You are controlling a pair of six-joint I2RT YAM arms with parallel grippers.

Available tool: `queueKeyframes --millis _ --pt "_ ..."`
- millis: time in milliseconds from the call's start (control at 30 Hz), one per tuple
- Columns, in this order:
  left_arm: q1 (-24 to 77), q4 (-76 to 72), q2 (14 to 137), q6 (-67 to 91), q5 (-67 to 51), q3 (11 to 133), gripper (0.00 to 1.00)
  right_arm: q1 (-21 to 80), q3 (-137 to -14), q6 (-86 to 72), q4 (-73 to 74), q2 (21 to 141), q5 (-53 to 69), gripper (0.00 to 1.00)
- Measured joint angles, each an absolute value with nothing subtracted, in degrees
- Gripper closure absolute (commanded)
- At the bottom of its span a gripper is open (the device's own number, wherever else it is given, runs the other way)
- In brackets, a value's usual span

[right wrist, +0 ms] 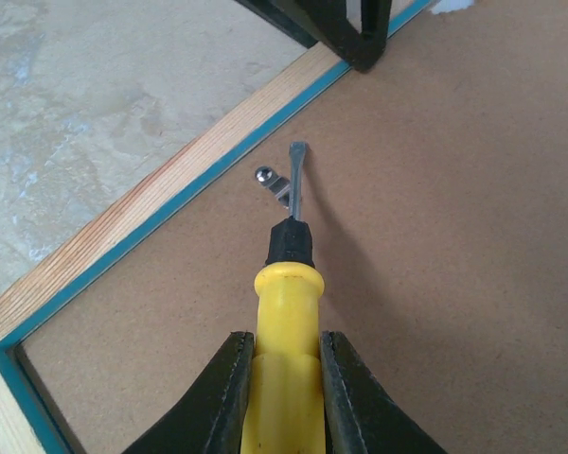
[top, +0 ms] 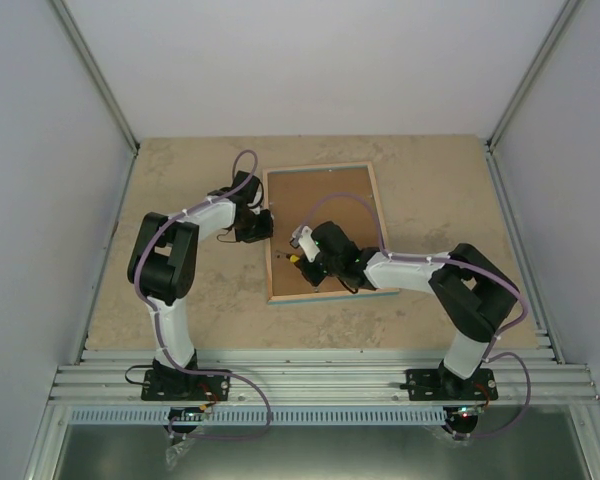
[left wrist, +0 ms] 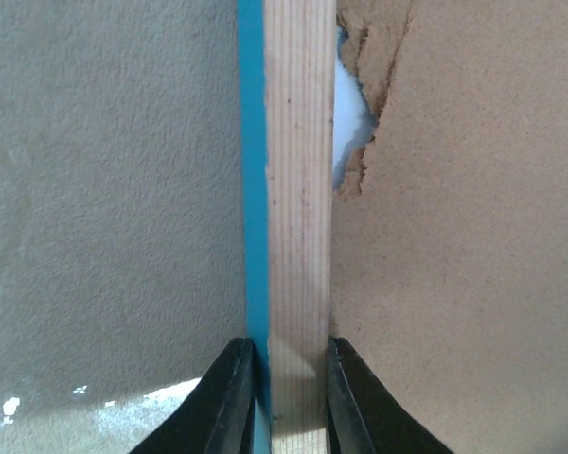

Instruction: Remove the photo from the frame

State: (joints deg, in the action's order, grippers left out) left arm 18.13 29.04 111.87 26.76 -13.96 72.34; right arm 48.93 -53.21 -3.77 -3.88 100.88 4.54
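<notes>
The frame [top: 320, 167] lies face down on the table, its light wood back up and a turquoise edge showing. A brown backing board [top: 325, 205] fills it, so the photo is hidden. My left gripper [top: 267, 225] is shut on the frame's left rail [left wrist: 298, 189], one finger on each side. My right gripper [top: 305, 255] is over the board, shut on a yellow-handled screwdriver [right wrist: 282, 312]. The blade tip rests beside a small metal tab [right wrist: 276, 186] near the rail [right wrist: 170, 194]. A torn notch [left wrist: 350, 123] at the board's edge shows something pale beneath.
The beige stone-patterned tabletop [top: 180, 170] surrounds the frame. Grey walls enclose the table on three sides. The left gripper's fingers [right wrist: 346, 28] show at the top of the right wrist view, close to the screwdriver tip.
</notes>
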Motion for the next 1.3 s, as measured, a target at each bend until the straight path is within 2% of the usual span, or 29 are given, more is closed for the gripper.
queueKeyframes --millis 433,900,1067,1300 --pt "18.24 29.12 111.81 26.59 -13.67 72.34 0.89 48.93 -53.15 -4.03 -2.07 99.98 4.23 1.00" --pt "21.28 30.17 106.85 25.39 -12.49 66.19 0.90 44.16 -51.62 -3.49 -0.75 90.15 2.94 1.00" --pt "23.40 30.24 103.44 25.54 -12.97 61.82 0.86 42.87 -51.64 -3.42 -0.93 90.30 3.01 1.00" --pt "24.01 30.22 100.42 26.02 -14.37 58.00 0.69 42.24 -51.92 -3.44 -2.48 93.56 4.25 1.00"
